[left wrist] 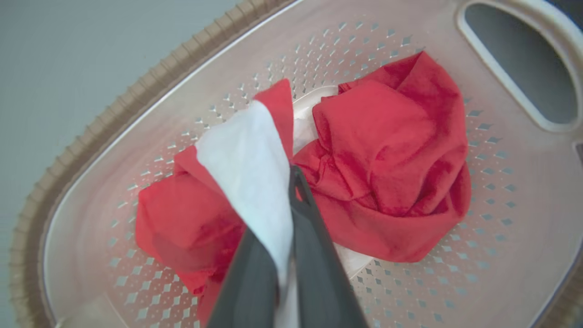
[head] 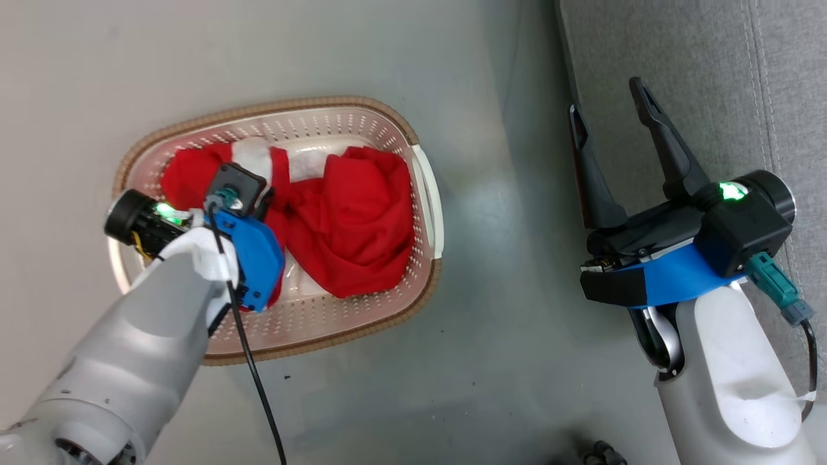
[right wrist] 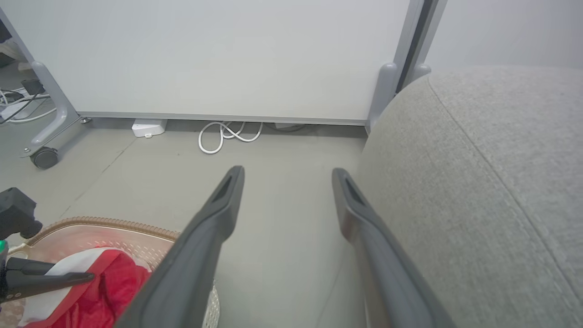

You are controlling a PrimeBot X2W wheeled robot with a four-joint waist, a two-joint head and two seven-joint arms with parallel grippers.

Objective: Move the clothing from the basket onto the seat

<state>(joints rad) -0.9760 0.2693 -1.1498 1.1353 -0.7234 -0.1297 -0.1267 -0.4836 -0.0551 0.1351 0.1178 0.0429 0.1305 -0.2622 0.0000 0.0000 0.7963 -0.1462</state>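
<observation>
The basket (head: 271,106) stands on the floor. It is oval, cream-white and perforated, with a brown woven-look rim and white side handles. Both garments lie crumpled inside it. The striped garment (left wrist: 248,173), bright red with a broad white stripe, sits at the end away from the seat. A fold of its white stripe is drawn up and pinched between the closed fingers of the left end effector (left wrist: 289,196). The plain garment (head: 355,219), all red, is bunched in a heap at the end nearer the seat, touching the striped one. The seat (head: 711,64), light grey fabric with a seam line and a rounded edge, stands near the basket with a strip of floor between them.
</observation>
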